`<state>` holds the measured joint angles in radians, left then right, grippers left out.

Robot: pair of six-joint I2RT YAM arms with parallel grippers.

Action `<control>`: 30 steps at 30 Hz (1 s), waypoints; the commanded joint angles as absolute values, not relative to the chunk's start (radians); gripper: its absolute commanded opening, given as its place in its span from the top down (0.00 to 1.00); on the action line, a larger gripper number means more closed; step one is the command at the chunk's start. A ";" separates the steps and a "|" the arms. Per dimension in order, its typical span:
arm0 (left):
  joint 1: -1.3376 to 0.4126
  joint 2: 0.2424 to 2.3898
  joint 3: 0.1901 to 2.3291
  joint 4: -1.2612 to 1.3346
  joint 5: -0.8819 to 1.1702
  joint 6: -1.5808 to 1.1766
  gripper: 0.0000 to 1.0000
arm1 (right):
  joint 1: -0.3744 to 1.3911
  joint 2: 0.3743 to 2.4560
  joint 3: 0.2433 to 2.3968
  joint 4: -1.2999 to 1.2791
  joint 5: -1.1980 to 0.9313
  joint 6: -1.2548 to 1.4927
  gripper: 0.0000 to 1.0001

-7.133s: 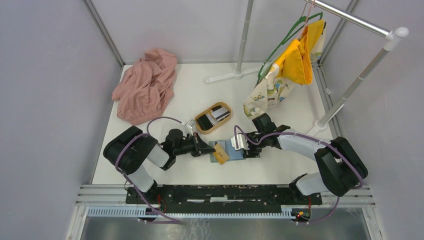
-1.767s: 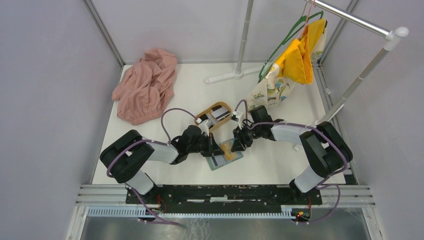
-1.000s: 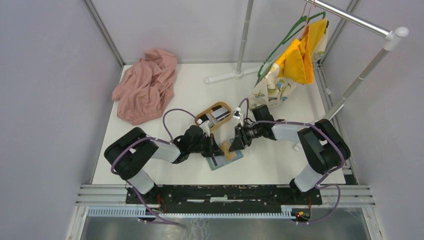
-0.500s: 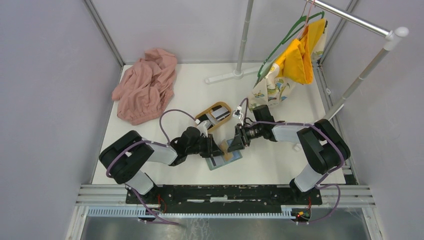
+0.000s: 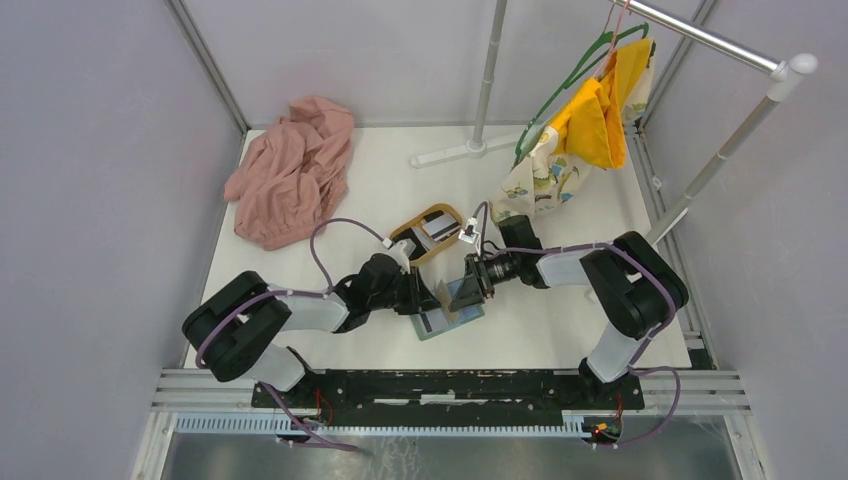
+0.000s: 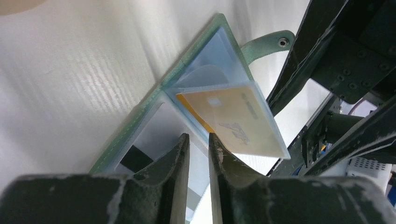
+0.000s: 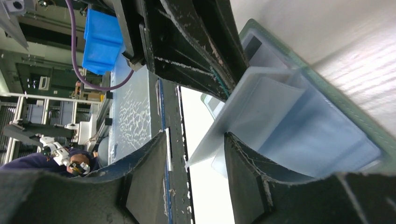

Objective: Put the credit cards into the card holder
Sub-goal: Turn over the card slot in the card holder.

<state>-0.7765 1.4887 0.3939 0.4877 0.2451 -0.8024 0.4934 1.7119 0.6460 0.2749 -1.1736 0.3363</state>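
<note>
**Mid-surface, between the two arms: card holder open, both tools released**

On the white surface (image 5: 380, 170), just on the near side of the oval light-wood tray (image 5: 432, 210), you see the grey-green folding card holder (image 5: 437, 325) lying open, pale blue inside. Your left tool (image 6: 198, 140) is only narrowly parted and grasps nothing. Its tips sit at the edge of a pale pocket in which a pale card with a black stripe (image 6: 134, 158) shows. Your right tool (image 7: 196, 137) stands wider and is released. The holder's raised clear flap with a tan face (image 6: 233, 123) passes through its gap, and you cannot tell whether the flap touches a finger. Thin black and grey-white cards (image 5: 432, 232) lie in the tray.
</note>
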 commanded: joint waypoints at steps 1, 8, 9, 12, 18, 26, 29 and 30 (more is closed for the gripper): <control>-0.776 1.428 0.395 0.408 0.162 -0.788 0.72 | 0.540 1.745 0.677 0.338 -1.238 0.343 0.44; -0.775 1.400 0.377 0.342 0.103 -0.775 0.76 | 0.595 1.768 0.732 0.237 -1.243 0.238 0.38; -0.776 1.398 0.374 0.338 0.099 -0.775 0.76 | 0.598 1.771 0.738 0.220 -1.235 0.226 0.39; -0.776 1.385 0.370 0.314 0.090 -0.770 0.76 | 0.598 1.780 0.753 0.180 -1.201 0.189 0.40; -0.776 1.320 0.361 0.215 0.062 -0.759 0.76 | 0.596 1.768 0.792 0.051 -1.083 0.065 0.46; -0.775 1.195 0.350 0.089 0.031 -0.763 0.74 | 0.596 1.763 0.825 -0.058 -0.958 -0.044 0.50; -0.776 1.148 0.358 0.021 0.007 -0.762 0.74 | 0.597 1.740 0.837 -0.087 -0.945 -0.090 0.53; -0.775 1.126 0.362 -0.009 0.004 -0.761 0.74 | 0.597 1.727 0.845 -0.106 -0.944 -0.119 0.54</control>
